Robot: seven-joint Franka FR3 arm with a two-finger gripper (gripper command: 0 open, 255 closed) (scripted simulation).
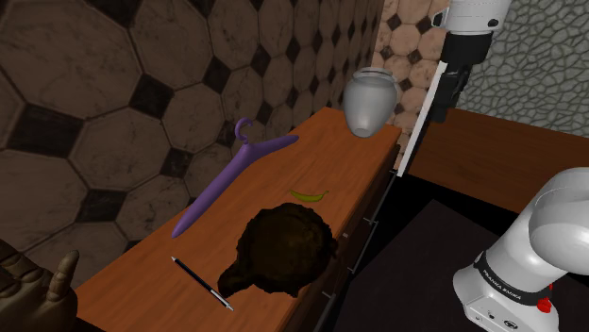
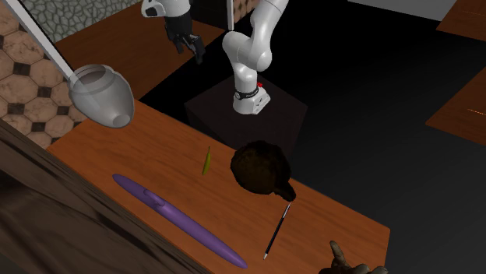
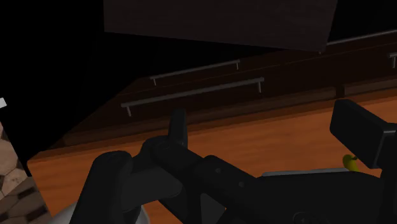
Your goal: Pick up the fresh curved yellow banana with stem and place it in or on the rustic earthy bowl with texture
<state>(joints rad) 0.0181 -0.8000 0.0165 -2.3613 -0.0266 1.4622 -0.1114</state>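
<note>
One black gripper (image 2: 189, 47) hangs with its jaws parted and nothing between them, well above the wooden cabinet top (image 1: 354, 156). Going left to right in the shoulder view, every item lies lower than the jaws and to their left: a black pen (image 1: 201, 282) and a purple hanger (image 1: 236, 170), farthest from the jaws; a dark brown rough bowl (image 1: 283, 247); the small yellow-green banana (image 1: 309, 195), flat on the cabinet top, near the bowl but apart from it; and a grey pot (image 1: 368, 102), nearest the jaws. In the wrist view, a yellow tip of the banana shows past the edge of one finger (image 3: 359, 130).
</note>
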